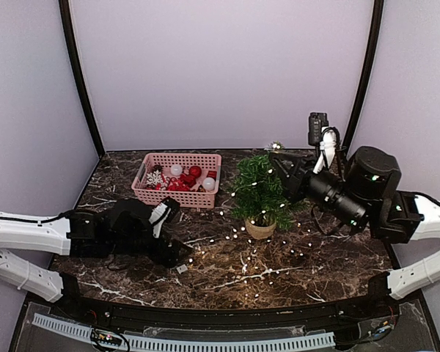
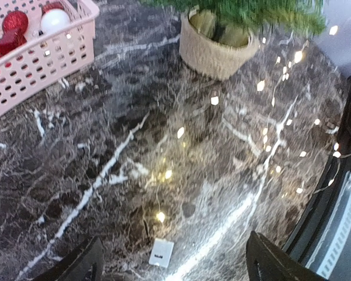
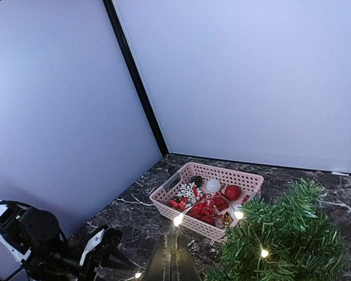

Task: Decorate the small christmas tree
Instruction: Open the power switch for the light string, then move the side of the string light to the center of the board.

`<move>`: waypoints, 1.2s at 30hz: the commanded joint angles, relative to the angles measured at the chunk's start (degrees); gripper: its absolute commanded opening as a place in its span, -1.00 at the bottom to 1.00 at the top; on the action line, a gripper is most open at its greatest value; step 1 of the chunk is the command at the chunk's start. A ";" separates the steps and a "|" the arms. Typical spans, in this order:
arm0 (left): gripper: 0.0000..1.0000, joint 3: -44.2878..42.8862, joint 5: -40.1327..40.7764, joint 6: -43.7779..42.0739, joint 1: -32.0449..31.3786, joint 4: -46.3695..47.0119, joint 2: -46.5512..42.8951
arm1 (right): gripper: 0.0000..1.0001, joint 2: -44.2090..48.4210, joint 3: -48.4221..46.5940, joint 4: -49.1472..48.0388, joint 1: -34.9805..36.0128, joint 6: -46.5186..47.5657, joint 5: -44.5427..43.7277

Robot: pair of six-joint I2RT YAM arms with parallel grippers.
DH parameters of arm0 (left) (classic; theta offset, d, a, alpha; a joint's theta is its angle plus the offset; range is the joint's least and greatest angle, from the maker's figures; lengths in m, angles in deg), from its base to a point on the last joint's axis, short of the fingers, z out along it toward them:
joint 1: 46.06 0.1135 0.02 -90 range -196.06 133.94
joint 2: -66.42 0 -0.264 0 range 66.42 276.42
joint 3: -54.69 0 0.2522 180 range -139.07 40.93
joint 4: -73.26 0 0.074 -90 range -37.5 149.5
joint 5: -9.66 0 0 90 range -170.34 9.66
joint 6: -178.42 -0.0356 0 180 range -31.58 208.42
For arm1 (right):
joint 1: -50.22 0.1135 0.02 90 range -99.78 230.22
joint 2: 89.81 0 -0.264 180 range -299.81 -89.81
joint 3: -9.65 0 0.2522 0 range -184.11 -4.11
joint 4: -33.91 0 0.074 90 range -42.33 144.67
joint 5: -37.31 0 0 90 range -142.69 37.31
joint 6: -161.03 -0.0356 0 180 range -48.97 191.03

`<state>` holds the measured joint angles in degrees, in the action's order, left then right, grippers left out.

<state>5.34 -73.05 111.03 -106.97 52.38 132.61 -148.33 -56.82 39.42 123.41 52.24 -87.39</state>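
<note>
A: The small christmas tree (image 1: 260, 192) stands on the surface (image 1: 330, 271), right of the pink basket (image 1: 205, 199). Left pincer (image 2: 174, 264) wide, empty; right pincer (image 3: 172, 260) pinched closed at the treetop.
B: Risk: the light string (image 2: 181, 132) trails loose; a tug could topple the tree.

Robotics lab test booth, plain pale wall panels (image 1: 220, 66) on three sides, black corner posts (image 1: 79, 81) at 11 and 1 o'clock, dark marble-look tabletop (image 1: 330, 271), left arm (image 1: 22, 231) at 8 o'clock, right arm (image 1: 425, 213) at 4 o'clock, slotted cable duct (image 1: 205, 342) along the 6 o'clock edge
</note>
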 commanded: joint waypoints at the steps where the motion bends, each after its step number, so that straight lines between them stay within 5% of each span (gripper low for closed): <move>1: 0.75 -0.98 -11.54 -0.70 5.98 10.80 -2.83 | -1.00 5.66 -1.88 -0.21 -3.03 2.90 14.90; 13: 0.80 -9.41 -20.34 -11.51 6.95 19.76 16.56 | -1.00 10.09 -4.14 2.84 -4.42 3.95 17.95; 24: 0.81 -2.89 -20.98 -11.30 6.94 20.16 21.56 | -1.00 11.44 -3.65 2.54 -4.51 4.62 16.77; 28: 0.67 -1.13 -18.54 -10.48 6.87 17.68 22.39 | -1.00 11.99 -3.45 2.24 -4.47 4.64 16.77; 36: 0.09 -1.33 -17.92 -11.97 6.00 16.29 24.67 | -1.00 12.53 -2.37 0.64 -4.46 4.46 16.86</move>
<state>4.49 -92.27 100.21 -100.37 70.33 155.93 -136.60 -59.38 43.07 119.21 56.20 -70.49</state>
